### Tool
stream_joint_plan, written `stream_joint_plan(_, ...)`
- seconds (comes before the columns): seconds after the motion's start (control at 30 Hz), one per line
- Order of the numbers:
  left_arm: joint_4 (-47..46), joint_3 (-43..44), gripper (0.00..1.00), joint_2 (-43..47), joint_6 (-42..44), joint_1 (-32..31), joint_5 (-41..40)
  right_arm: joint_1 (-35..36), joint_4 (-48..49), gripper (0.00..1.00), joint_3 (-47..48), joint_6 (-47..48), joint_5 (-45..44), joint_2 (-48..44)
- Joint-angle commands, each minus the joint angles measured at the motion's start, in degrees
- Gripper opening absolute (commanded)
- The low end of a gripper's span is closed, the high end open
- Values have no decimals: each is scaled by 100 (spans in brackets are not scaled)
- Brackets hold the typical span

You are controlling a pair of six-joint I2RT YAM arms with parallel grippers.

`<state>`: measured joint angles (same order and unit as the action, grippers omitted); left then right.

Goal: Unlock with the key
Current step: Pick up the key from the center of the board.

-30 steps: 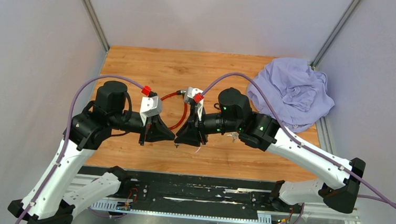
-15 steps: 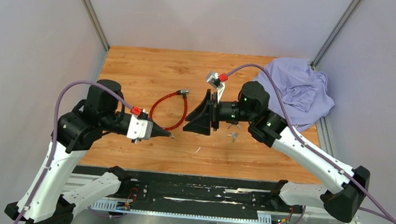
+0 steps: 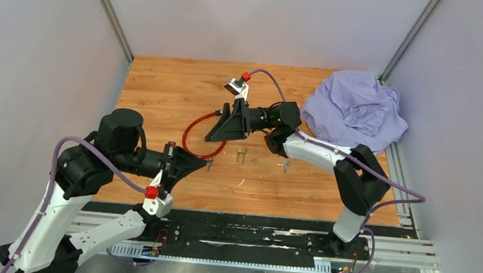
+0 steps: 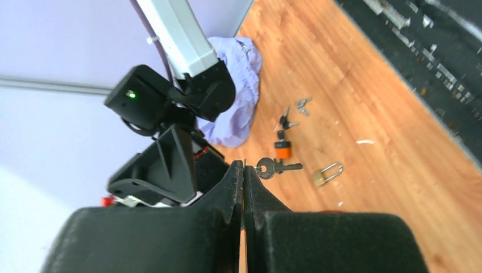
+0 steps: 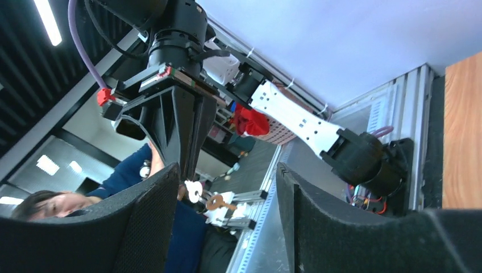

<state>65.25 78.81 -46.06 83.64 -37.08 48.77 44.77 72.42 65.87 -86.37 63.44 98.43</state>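
My left gripper is shut on a key ring, high over the front middle of the table. In the left wrist view the gripper pinches the ring, and a dark key hangs to the right of the tips. The small brass padlock lies on the wood to the right of my left gripper, and it also shows in the left wrist view. My right gripper is open and empty above the red cable. In the right wrist view the gripper faces the left one, with the held keys between its fingers.
A red cable lock loops on the wood under the right gripper. Loose keys lie right of the padlock, and an orange-capped piece lies near them. A crumpled lilac cloth fills the back right corner. Walls stand close on both sides.
The grippers were together and have separated. My left gripper turned and rose a little with the keys. My right gripper swung left and farther back, leaving the padlock on the table.
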Motion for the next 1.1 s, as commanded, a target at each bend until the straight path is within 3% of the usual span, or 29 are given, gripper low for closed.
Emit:
stream_joint_plan(0.0,216,-145,0,148,1656,-102,-342,-116,1846,62,233,-1358,402,110)
stream_joint_plan(0.13,353,-388,0,381,2926,-131,-503,-142,1846,52,268,-1386,534,76)
stream_joint_plan(0.33,352,-692,0,621,4342,-142,-521,-142,1643,52,230,-1466,830,56)
stream_joint_plan(0.47,354,-920,0,778,4992,-142,-436,-110,1026,53,183,-1018,947,-63)
stream_joint_plan(0.67,349,-1050,0,893,5715,-151,-513,70,-1234,47,303,688,1142,-457)
stream_joint_plan(0.83,352,-1205,0,1031,6737,-144,-496,189,-4643,48,568,3362,973,-1013)
stream_joint_plan(1.07,323,-1255,0,1096,7155,-147,-331,445,-5022,48,775,3494,1100,-963)
